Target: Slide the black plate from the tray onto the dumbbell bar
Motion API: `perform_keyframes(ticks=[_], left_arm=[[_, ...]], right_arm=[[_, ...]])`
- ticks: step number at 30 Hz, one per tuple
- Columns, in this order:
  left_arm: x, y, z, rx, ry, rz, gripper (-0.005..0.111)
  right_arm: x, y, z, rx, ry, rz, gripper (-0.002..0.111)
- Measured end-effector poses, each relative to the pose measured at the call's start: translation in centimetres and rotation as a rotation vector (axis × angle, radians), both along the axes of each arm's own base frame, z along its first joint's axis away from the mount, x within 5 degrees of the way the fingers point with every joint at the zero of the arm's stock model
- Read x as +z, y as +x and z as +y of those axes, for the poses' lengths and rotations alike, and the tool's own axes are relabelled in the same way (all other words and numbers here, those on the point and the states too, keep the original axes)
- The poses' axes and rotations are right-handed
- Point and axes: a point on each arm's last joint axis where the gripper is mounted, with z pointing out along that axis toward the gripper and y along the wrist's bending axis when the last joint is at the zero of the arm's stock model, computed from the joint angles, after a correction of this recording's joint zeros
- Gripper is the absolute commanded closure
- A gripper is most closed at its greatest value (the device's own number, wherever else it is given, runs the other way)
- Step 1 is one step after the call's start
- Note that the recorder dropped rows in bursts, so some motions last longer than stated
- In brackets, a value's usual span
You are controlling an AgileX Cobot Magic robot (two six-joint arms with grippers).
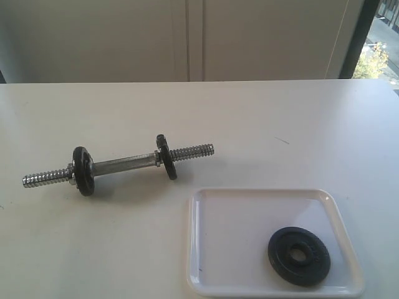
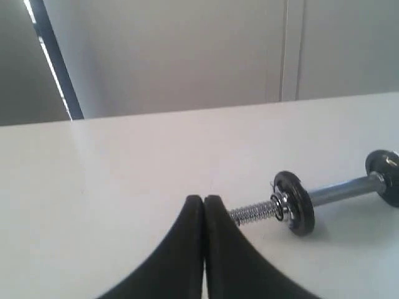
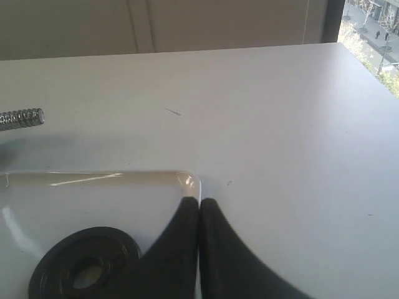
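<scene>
Black plate (image 1: 298, 256) lies flat in the tray (image 1: 206, 249), near-right corner of the worktop (image 1: 299, 118). Right pincer (image 3: 199, 202) is clenched on nothing, tips well above the table, short of the tray and plate. Dumbbell bar (image 1: 124, 163) lies toward the left edge, apart from the tray, with two smaller discs (image 1: 81, 170) on it and a free threaded end (image 1: 193, 151) pointing toward the right edge. Left pincer (image 2: 204, 202) is clenched too, empty, high above the table and well away from the bar.

Risks as I see them:
- Plate flat on glossy plastic gives little edge to grip, so it may slip or drag the tray along.
- Bar isn't held, so it could roll or skid when I push the hole on.
- Threads may snag the hub if I come in tilted.
</scene>
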Motion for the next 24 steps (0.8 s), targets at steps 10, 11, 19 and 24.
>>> perform_keyframes(ticks=[10, 11, 19, 24], left_arm=[[-0.19, -0.14, -0.02, -0.002, 0.002, 0.035, 0.106], [-0.19, -0.14, -0.02, -0.002, 0.002, 0.035, 0.106], [-0.19, -0.14, -0.02, -0.002, 0.002, 0.035, 0.106], [-0.19, -0.14, -0.02, -0.002, 0.002, 0.035, 0.106]], right_arm=[[0.0, 0.0, 0.0, 0.0, 0.0, 0.0, 0.108], [0.0, 0.0, 0.0, 0.0, 0.0, 0.0, 0.108], [0.0, -0.02, 0.12, 0.023, 0.0, 0.0, 0.108], [0.0, -0.02, 0.13, 0.024, 0.0, 0.0, 0.108]])
